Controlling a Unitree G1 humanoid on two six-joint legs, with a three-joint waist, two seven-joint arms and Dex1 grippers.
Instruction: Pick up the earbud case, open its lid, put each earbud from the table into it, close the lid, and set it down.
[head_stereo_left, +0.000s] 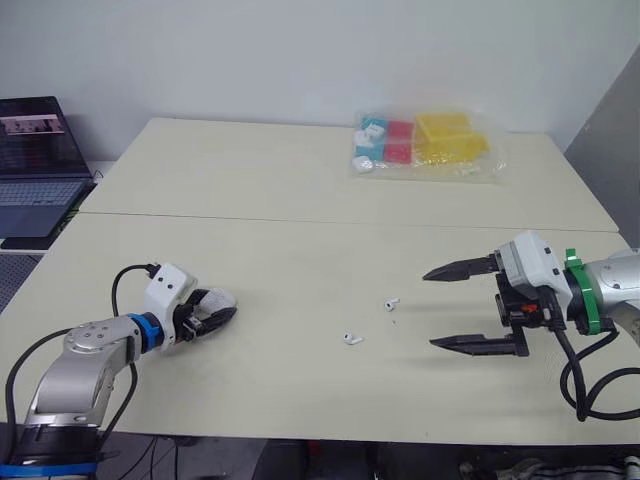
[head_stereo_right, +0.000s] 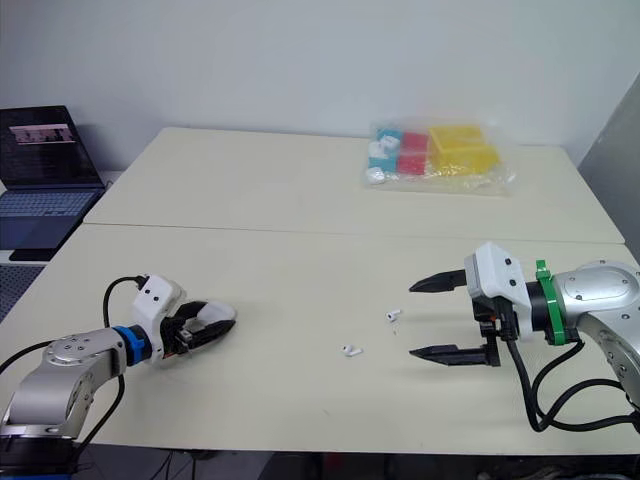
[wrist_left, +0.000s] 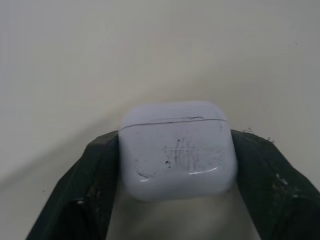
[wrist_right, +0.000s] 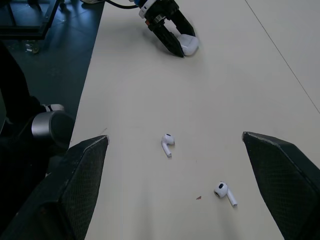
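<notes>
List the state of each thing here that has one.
earbud case: lid shut, held in left hand.
left hand: shut on the earbud case.
right hand: open, empty.
near earbud: loose on the table.
far earbud: loose on the table.
laptop: open, screen lit.

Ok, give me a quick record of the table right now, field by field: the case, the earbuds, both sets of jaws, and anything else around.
earbud case: gripped between the left jaws, lid shut
left jaws: shut on the earbud case, at the near left of the table
far earbud: loose on the table
near earbud: loose on the table, apart from the far earbud
right jaws: open wide, empty, to the right of both earbuds
bag: clear, holding coloured pieces, at the far side
laptop: open, off the table's left edge
</notes>
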